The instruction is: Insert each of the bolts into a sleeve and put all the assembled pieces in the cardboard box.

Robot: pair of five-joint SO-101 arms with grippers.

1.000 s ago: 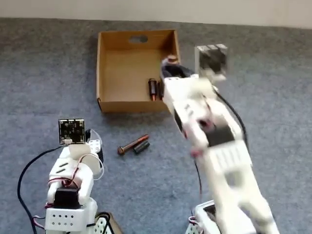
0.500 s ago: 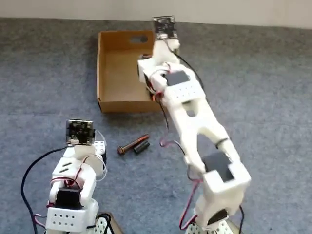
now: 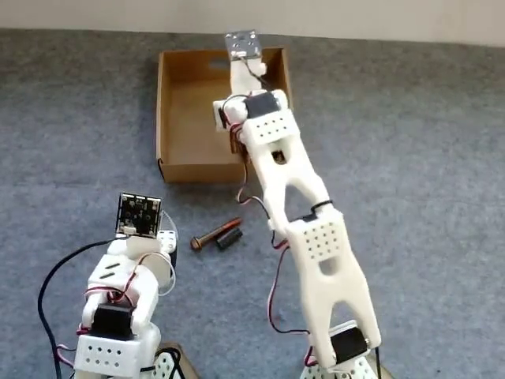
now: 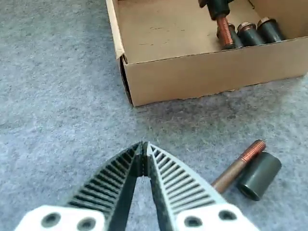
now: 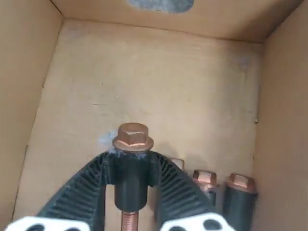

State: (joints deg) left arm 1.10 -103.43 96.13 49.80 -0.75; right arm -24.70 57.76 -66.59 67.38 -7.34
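The high view shows the right arm (image 3: 316, 237) stretching from the near edge of the bench (image 3: 442, 197) up to the cardboard box (image 3: 161, 118), its wrist above the right half of the box. The left arm (image 3: 126, 276) sits folded at the near left. Between the left arm and the box, a loose bolt (image 3: 210, 234) and a loose sleeve (image 3: 230, 238) lie side by side on the grey covering, near the box's front wall but apart from it.

In the left wrist view, the left tool (image 4: 143, 148) hangs over the bare grey covering with its ribbed tips pressed together and nothing between them. The loose bolt and loose sleeve lie just off to one side of it, the dark sleeve resting against the copper shank. Beyond them stands the box, with assembled pieces (image 4: 248, 32) lying against the inside of its front wall, near a corner.

In the right wrist view, the right tool (image 5: 132, 161) is inside the box and grips a held sleeve (image 5: 130, 185) between its two ribbed fingers. A held bolt (image 5: 133, 137) runs through that sleeve, its hexagonal head beyond the tips and its threaded end sticking out at the wrist side. Three assembled pieces lie beside it on the box floor, one partly hidden by a finger.
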